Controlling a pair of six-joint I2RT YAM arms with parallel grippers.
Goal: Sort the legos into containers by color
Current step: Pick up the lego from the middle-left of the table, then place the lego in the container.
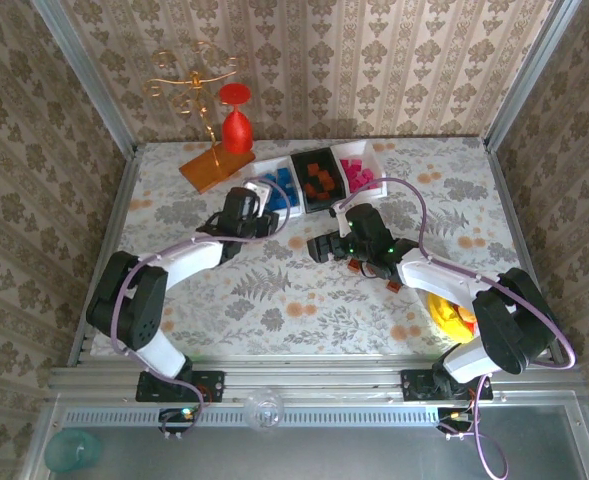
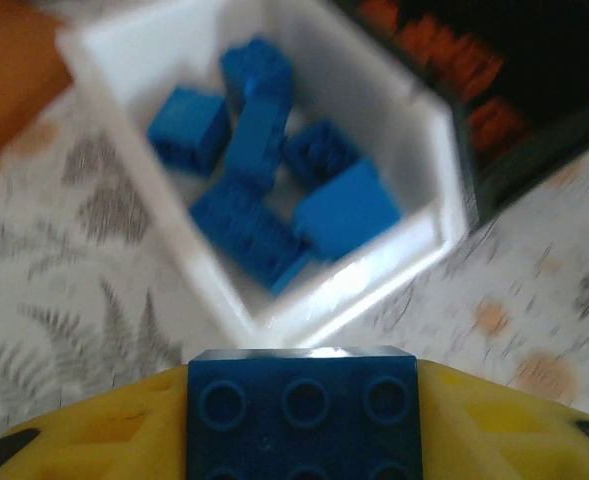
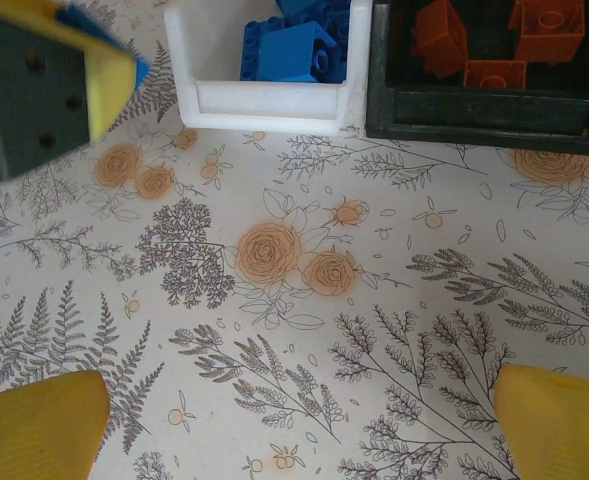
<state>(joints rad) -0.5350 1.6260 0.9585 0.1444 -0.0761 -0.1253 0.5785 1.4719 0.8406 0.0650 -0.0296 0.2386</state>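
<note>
My left gripper (image 2: 302, 392) is shut on a dark blue lego (image 2: 302, 415), studs up between its yellow fingers (image 2: 94, 440). It hovers just short of the near corner of a white container (image 2: 426, 130) that holds several blue legos (image 2: 259, 170). From above, the left gripper (image 1: 257, 220) sits by that container (image 1: 257, 167). A black container (image 1: 310, 157) of orange-brown legos (image 1: 321, 182) and a white container (image 1: 372, 160) of pink legos (image 1: 355, 174) stand beside it. My right gripper (image 3: 294, 430) hangs open over bare tablecloth, near the black container (image 3: 474, 110).
A flat orange board (image 1: 212, 166) with a gold wire stand (image 1: 196, 80) and a red piece (image 1: 236, 125) stands at the back left. A yellow snack packet (image 1: 450, 312) lies under the right arm. Metal rails frame the table (image 1: 304, 300).
</note>
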